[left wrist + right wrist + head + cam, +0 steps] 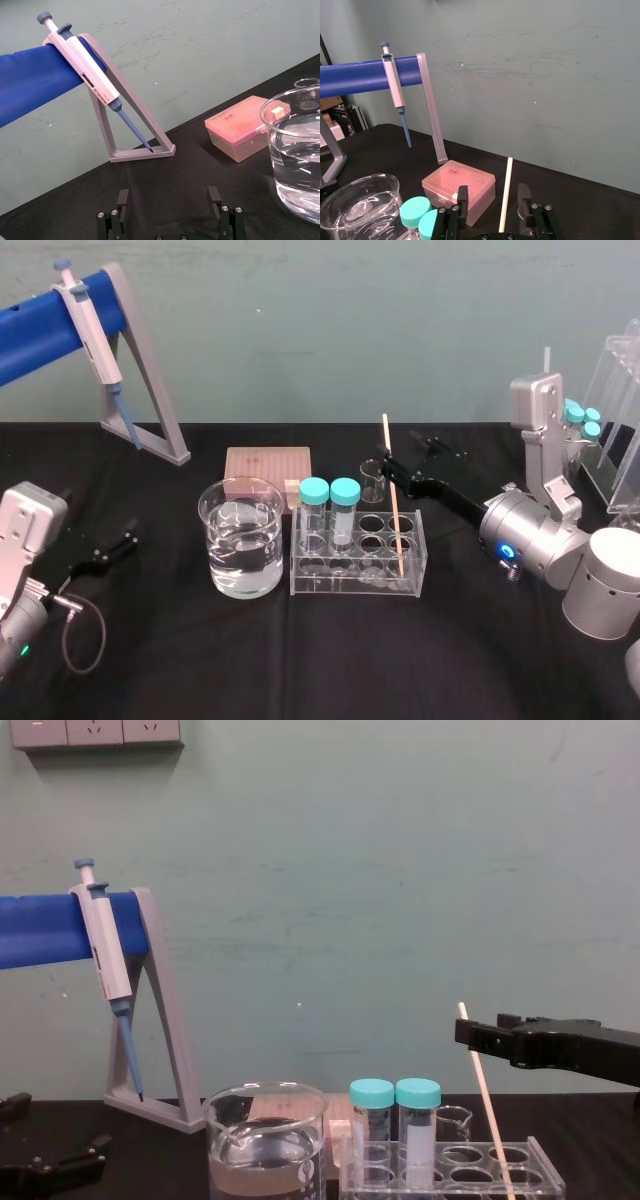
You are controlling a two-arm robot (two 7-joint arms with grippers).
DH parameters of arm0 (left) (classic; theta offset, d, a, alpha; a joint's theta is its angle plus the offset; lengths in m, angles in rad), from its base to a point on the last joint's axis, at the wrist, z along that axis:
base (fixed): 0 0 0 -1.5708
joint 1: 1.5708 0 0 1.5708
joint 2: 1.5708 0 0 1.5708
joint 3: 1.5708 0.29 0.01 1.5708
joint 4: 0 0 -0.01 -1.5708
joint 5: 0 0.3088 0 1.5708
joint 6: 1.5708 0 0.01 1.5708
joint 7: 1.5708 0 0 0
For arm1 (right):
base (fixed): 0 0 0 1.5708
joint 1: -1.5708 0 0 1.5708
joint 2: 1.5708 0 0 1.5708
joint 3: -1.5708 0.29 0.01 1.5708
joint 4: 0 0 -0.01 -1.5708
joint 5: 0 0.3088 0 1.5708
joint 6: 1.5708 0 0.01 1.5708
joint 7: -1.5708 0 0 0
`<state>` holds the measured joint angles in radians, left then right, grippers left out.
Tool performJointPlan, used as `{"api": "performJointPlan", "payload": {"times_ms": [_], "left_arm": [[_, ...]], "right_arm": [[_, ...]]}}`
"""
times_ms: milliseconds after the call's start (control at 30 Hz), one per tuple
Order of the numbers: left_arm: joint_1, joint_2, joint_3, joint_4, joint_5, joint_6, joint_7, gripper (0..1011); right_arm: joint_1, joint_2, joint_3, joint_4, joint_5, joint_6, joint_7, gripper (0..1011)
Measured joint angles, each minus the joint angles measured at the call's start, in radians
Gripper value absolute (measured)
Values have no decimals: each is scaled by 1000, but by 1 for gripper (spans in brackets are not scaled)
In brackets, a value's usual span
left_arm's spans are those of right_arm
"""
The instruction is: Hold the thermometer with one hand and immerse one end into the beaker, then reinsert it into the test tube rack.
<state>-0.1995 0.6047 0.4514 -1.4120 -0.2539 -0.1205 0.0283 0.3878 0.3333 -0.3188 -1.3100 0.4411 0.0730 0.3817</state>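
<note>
On the black table (150,650), the beaker (240,540) of liquid sits just left of the clear rack (350,586). The idle left gripper (112,545) lies open, well off to the left. The right gripper (390,464) has its jaws apart around the upper part of the thermometer (394,510), gripping nothing. The thermometer leans in a right-hand rack hole. Closing off-centre could lever the rack or let the thin rod slip. Carried low, it may clip the capped tubes (330,502) or the beaker's rim.
</note>
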Motion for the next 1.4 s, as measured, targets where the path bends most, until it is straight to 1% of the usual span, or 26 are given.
{"api": "performJointPlan", "payload": {"times_ms": [67, 167, 200, 233, 267, 400, 467, 533, 600, 700, 867, 967, 1000, 1067, 1200, 1300, 1367, 1400], "left_arm": [[0, 0, 0, 0, 0, 0, 0, 1004], [0, 0, 0, 0, 0, 0, 0, 1004], [0, 0, 0, 0, 0, 0, 0, 1004], [0, 0, 0, 0, 0, 0, 0, 1004], [0, 0, 0, 0, 0, 0, 0, 1004], [0, 0, 0, 0, 0, 0, 0, 1004], [0, 0, 0, 0, 0, 0, 0, 1004], [0, 0, 0, 0, 0, 0, 0, 1004], [0, 0, 0, 0, 0, 0, 0, 1004], [0, 0, 0, 0, 0, 0, 0, 1004], [0, 0, 0, 0, 0, 0, 0, 1004], [0, 0, 0, 0, 0, 0, 0, 1004], [0, 0, 0, 0, 0, 0, 0, 1004], [0, 0, 0, 0, 0, 0, 0, 1004], [0, 0, 0, 0, 0, 0, 0, 1004], [0, 0, 0, 0, 0, 0, 0, 1004], [0, 0, 0, 0, 0, 0, 0, 1004], [0, 0, 0, 0, 0, 0, 0, 1004]], "right_arm": [[0, 0, 0, 0, 0, 0, 0, 685], [0, 0, 0, -1, 0, 0, 0, 739], [0, 0, 0, -1, 0, 0, 0, 792], [0, 0, 0, -1, 0, 0, 0, 817], [0, 0, 0, -1, 0, 0, 0, 872], [0, 0, 0, 0, 0, -1, 0, 953], [2, -7, -1, -1, -3, -12, -2, 995], [7, -20, 2, -5, -15, -40, -18, 1000], [7, -24, 4, -6, -18, -47, -25, 1000], [4, -42, 23, -9, -32, -70, -65, 1000], [-7, -70, 55, -9, -56, -86, -131, 1000], [-13, -83, 70, -9, -67, -86, -167, 1000], [-15, -87, 74, -9, -71, -85, -177, 1002], [-24, -109, 95, -9, -89, -73, -237, 1000], [-33, -131, 113, -8, -111, -57, -299, 1000], [-36, -153, 129, -1, -132, -33, -354, 1000], [-36, -159, 133, 3, -139, -19, -367, 1000], [-35, -163, 134, 6, -145, -2, -374, 1002]]}}
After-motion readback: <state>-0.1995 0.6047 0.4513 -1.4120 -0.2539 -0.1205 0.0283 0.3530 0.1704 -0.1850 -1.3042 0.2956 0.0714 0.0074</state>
